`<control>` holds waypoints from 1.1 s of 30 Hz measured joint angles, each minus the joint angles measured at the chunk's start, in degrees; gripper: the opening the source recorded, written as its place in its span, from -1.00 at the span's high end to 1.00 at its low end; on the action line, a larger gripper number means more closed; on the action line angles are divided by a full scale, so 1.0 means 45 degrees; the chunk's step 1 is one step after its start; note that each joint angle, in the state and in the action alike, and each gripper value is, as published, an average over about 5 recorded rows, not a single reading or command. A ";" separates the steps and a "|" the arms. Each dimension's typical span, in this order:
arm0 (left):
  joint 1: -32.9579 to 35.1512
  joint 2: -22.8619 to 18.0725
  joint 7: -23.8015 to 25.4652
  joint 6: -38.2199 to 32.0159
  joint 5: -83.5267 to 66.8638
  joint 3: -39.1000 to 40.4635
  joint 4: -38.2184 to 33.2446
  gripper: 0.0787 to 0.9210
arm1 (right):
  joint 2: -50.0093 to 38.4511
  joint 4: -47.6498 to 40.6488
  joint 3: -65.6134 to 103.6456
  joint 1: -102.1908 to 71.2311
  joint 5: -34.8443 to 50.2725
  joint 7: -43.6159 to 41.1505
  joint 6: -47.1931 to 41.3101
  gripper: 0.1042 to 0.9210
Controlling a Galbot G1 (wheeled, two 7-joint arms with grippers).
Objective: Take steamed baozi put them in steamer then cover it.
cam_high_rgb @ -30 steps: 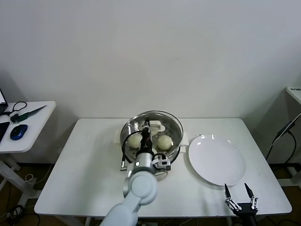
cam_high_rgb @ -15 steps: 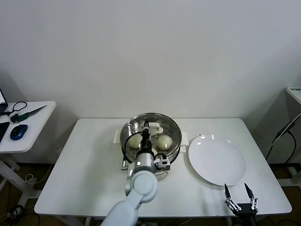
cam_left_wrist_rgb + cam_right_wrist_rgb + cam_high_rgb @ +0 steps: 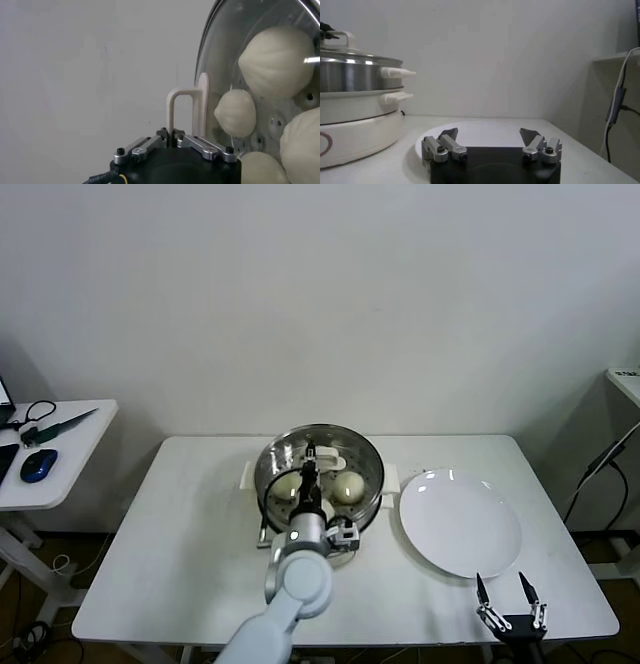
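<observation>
The steamer [image 3: 272, 502] stands at the table's middle back, steel pot on a cream-white base. A round glass lid [image 3: 355, 456] lies over its top. My left gripper [image 3: 311, 462] is above the pot's centre, shut on the lid's cream handle [image 3: 186, 105]. Several baozi show through the glass: two in the head view [image 3: 287, 484] [image 3: 347, 486], more in the left wrist view [image 3: 276, 60] [image 3: 236, 113]. My right gripper [image 3: 508, 590] is open and empty at the table's front right edge, also seen in its wrist view [image 3: 490, 138].
A flat white plate [image 3: 460, 522] lies right of the steamer, just beyond my right gripper, and shows in the right wrist view [image 3: 485, 129]. The steamer's side handles [image 3: 397, 73] face it. A small side table [image 3: 55, 439] with a mouse and cables stands far left.
The lid, held by my left gripper, has sunk slightly and levelled onto the steamer's rim. The right arm has not moved.
</observation>
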 measured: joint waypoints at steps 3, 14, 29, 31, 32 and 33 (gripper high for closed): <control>0.0053 0.0110 0.0003 0.0109 -0.0282 0.0086 -0.0143 0.67 | 0.0017 0.0003 -0.0022 0.0013 -0.0016 -0.0017 -0.0009 -0.76; 0.0505 0.0797 0.0100 0.0238 -0.1576 0.0360 -0.1682 -0.07 | 0.0060 0.0057 -0.0110 0.0072 -0.0027 -0.0056 -0.0202 -0.76; 0.3607 0.1725 -0.2942 -0.1967 -0.7203 -0.2221 -0.4796 -0.77 | 0.0006 0.0342 -0.0252 -0.0018 0.0037 0.0590 -0.0490 -0.76; 0.4127 0.1710 -0.3497 -0.2578 -0.8772 -0.3116 -0.4966 -0.77 | 0.0019 0.0386 -0.0267 -0.0023 0.0011 0.0631 -0.0505 -0.76; 0.4377 0.1715 -0.3718 -0.2914 -0.9587 -0.3589 -0.5020 -0.77 | 0.0025 0.0401 -0.0275 -0.0026 -0.0002 0.0649 -0.0507 -0.76; 0.4635 0.1736 -0.3912 -0.3281 -1.0438 -0.4089 -0.5050 -0.77 | 0.0032 0.0410 -0.0281 -0.0025 -0.0012 0.0669 -0.0506 -0.76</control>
